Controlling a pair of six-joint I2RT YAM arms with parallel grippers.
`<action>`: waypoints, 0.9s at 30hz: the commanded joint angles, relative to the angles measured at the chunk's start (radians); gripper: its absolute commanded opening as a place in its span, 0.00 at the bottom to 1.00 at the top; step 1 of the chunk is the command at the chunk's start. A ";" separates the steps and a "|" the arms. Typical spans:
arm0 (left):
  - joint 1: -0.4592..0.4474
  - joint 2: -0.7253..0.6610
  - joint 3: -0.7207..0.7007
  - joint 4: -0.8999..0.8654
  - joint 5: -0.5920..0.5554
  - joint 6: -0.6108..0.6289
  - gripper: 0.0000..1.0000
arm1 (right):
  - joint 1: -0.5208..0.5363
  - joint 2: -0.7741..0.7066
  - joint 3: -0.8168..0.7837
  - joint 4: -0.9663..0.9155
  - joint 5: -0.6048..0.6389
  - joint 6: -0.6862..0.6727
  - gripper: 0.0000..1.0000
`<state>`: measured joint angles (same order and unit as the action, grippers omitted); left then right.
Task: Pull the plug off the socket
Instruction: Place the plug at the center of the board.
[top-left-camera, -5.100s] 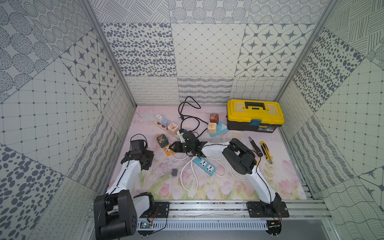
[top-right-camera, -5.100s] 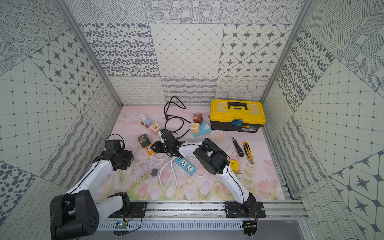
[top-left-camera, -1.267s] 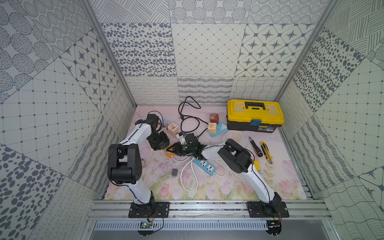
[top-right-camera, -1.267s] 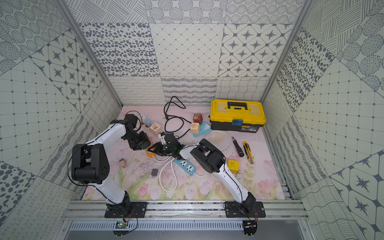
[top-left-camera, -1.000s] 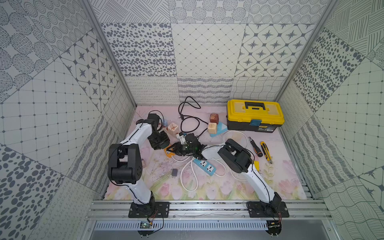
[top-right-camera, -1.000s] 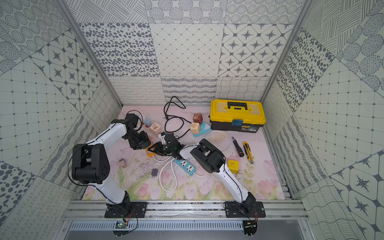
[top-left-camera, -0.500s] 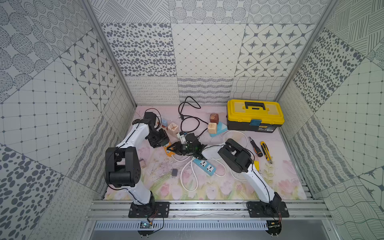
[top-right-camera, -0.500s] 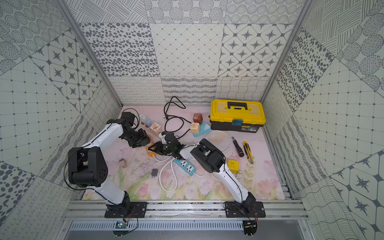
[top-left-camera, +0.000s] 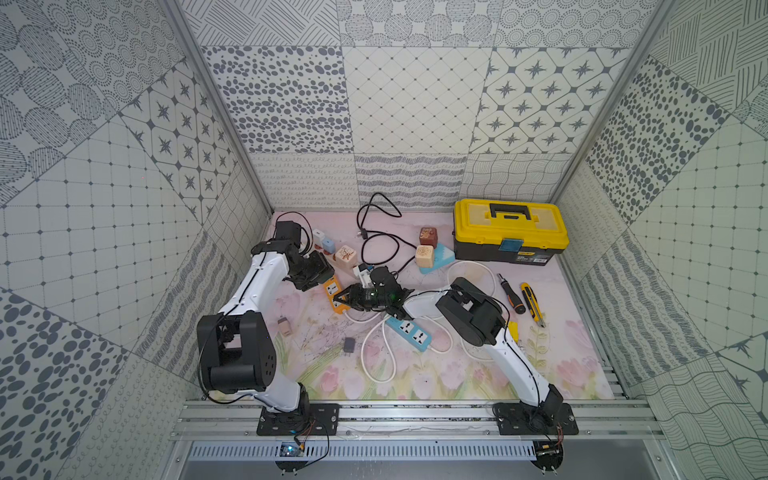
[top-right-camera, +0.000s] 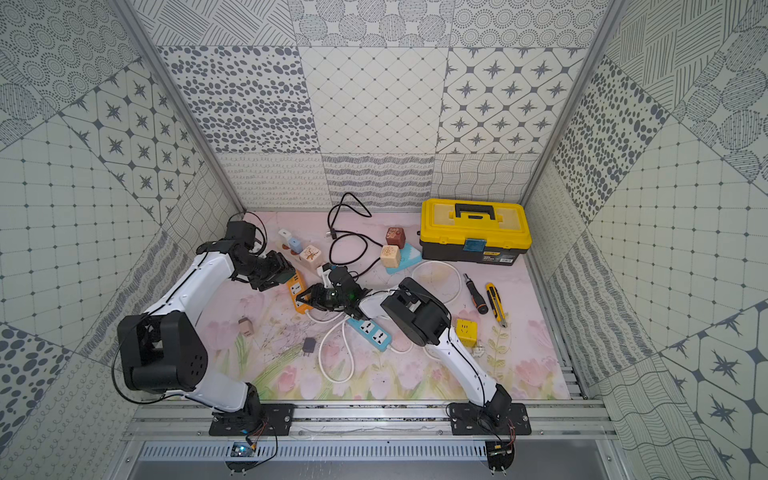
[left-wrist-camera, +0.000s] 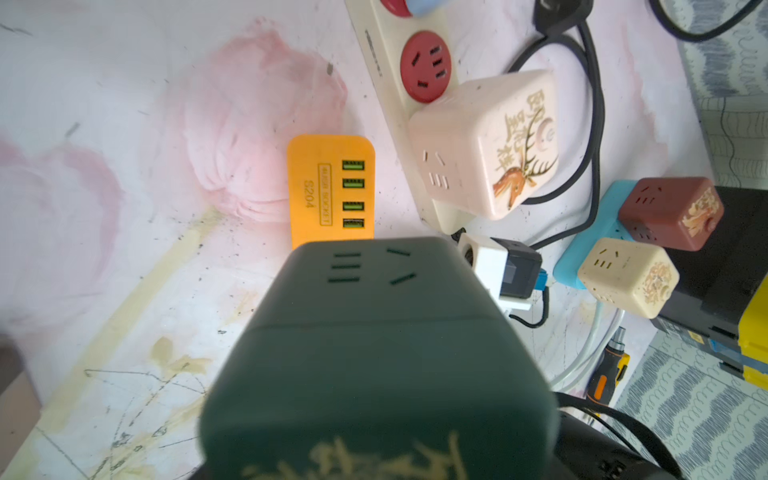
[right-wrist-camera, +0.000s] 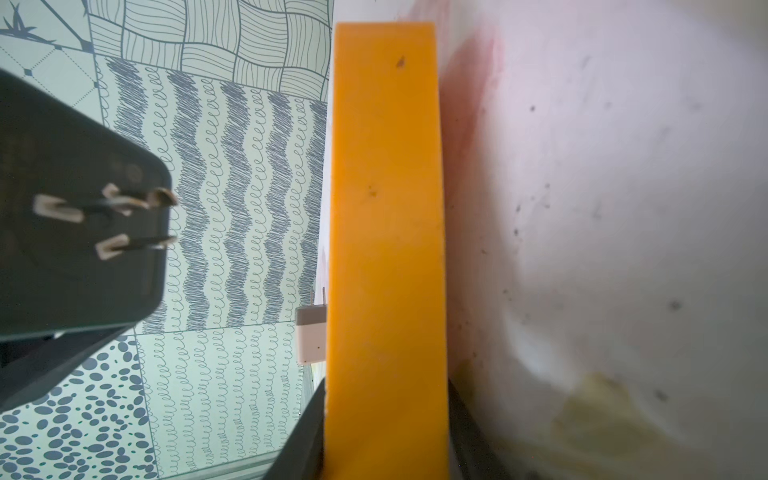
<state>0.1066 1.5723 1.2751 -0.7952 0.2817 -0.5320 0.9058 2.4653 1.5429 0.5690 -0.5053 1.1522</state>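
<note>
extraction judged complete: green cube plug (right-wrist-camera: 75, 232) hangs clear of the orange socket strip (right-wrist-camera: 386, 208), prongs exposed, clamped in the left fingers (right-wrist-camera: 37, 365). right fingers (right-wrist-camera: 299, 440) clamp the strip against the desk (top-left-camera: 478, 374). next move: carry plug aside, release.

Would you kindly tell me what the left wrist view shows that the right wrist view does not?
Only the left wrist view shows the orange socket strip from above, its four green USB ports and the deer-printed cube. Only the right wrist view shows the dark green plug from below, its bare prongs hanging clear of the strip's edge. Both show that strip and that plug.
</note>
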 joint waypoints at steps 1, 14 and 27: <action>0.016 -0.027 0.042 -0.021 -0.190 0.010 0.00 | 0.015 0.030 -0.024 -0.210 0.021 -0.011 0.38; 0.026 0.206 0.307 -0.229 -0.572 0.234 0.00 | 0.018 -0.164 0.031 -0.420 0.084 -0.112 0.89; 0.027 0.485 0.446 -0.335 -0.973 0.392 0.00 | 0.021 -0.451 -0.182 -0.449 0.048 -0.307 0.99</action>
<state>0.1291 1.9793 1.6829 -1.0370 -0.4335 -0.2478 0.9211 2.0857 1.4040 0.0937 -0.4351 0.9073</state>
